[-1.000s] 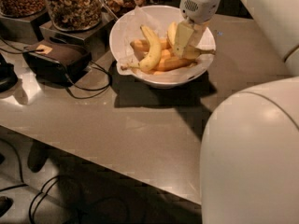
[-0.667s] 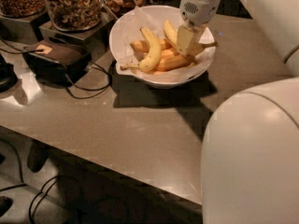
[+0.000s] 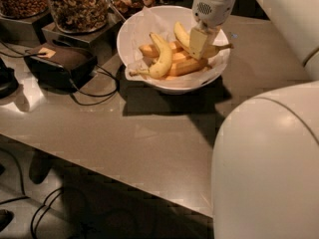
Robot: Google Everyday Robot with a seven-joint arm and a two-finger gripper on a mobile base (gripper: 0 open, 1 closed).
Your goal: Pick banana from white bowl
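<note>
- White crinkled paper [image 3: 142,23] is seen lining the white bowl [image 3: 174,87], which is set on the table [image 3: 149,133].
- Behind the bowl's left side, glass jars of nuts [image 3: 79,4] are stood.
- The banana [image 3: 181,33] is laid in the bowl's rear right part, on top of orange-toned bananas [image 3: 185,66].
- The gripper [image 3: 199,45] is positioned inside the bowl, over the banana's middle; whether it is spread or clamped cannot be told.
- A slimmer yellow banana [image 3: 162,59] is laid left of the bowl's centre.
</note>
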